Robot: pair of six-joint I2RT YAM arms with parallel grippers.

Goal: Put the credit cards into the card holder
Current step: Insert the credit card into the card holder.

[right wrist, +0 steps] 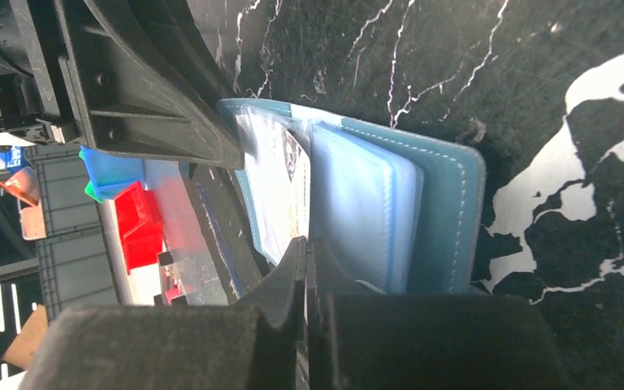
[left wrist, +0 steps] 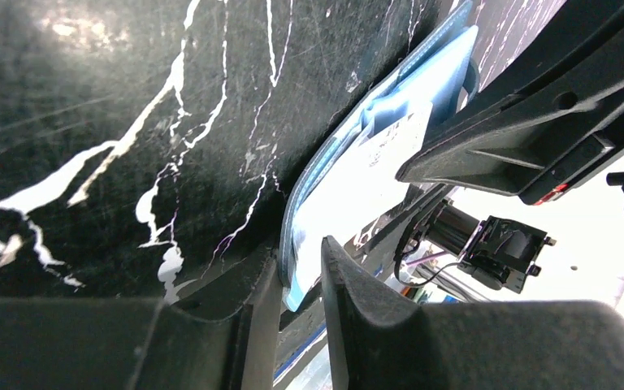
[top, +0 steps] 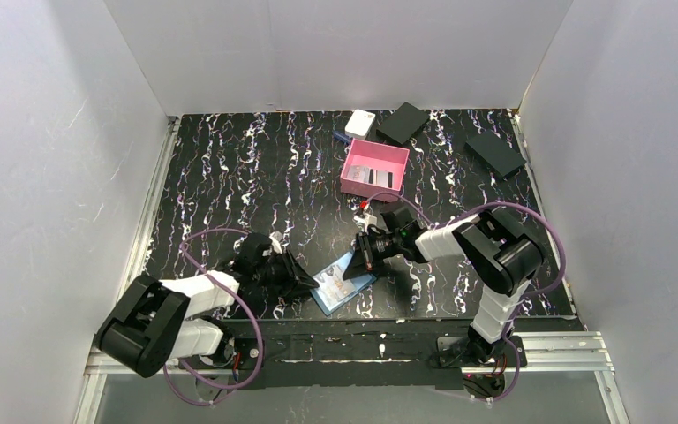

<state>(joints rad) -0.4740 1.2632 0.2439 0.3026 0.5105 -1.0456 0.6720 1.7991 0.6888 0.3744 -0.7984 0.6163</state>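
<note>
The small blue folding card holder (top: 342, 283) lies open near the near edge of the black marbled table (top: 256, 177), between our arms. Our left pincer (left wrist: 301, 253) stands slightly apart, with the holder's left edge in its gap. Our right pincer (right wrist: 306, 248) is closed against the holder's open inside; whether it pinches anything we cannot tell. Greyish credit cards (top: 375, 175) lie in the far pink tray (top: 346, 172).
</note>
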